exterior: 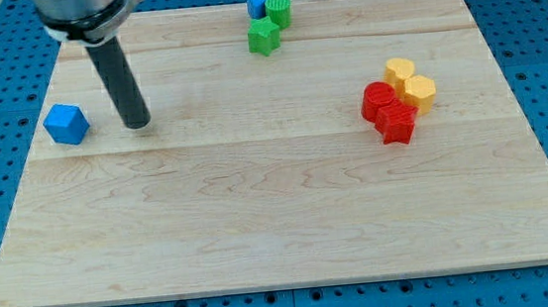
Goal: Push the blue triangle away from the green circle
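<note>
The blue triangle (257, 3) lies at the top edge of the wooden board, touching the left side of the green circle (278, 11). A green star-shaped block (263, 36) sits just below them, against the circle. My tip (137, 124) rests on the board at the view's left, far from that group. It stands just right of a blue cube (66, 124), with a small gap between them.
At the view's right lies a tight cluster: a yellow heart (399, 71), a yellow hexagon (419, 91), a red round block (380, 99) and a red star-like block (398, 123). The wooden board (259, 214) sits on a blue pegboard.
</note>
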You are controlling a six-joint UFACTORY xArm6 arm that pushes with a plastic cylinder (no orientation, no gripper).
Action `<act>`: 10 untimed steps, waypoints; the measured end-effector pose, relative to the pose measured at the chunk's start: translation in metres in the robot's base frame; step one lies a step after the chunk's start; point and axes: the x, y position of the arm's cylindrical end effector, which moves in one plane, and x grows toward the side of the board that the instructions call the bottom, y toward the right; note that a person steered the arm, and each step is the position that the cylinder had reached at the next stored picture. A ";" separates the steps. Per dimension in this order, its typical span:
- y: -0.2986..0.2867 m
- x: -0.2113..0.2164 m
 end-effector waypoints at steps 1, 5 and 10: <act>0.010 -0.026; 0.222 -0.104; 0.119 -0.204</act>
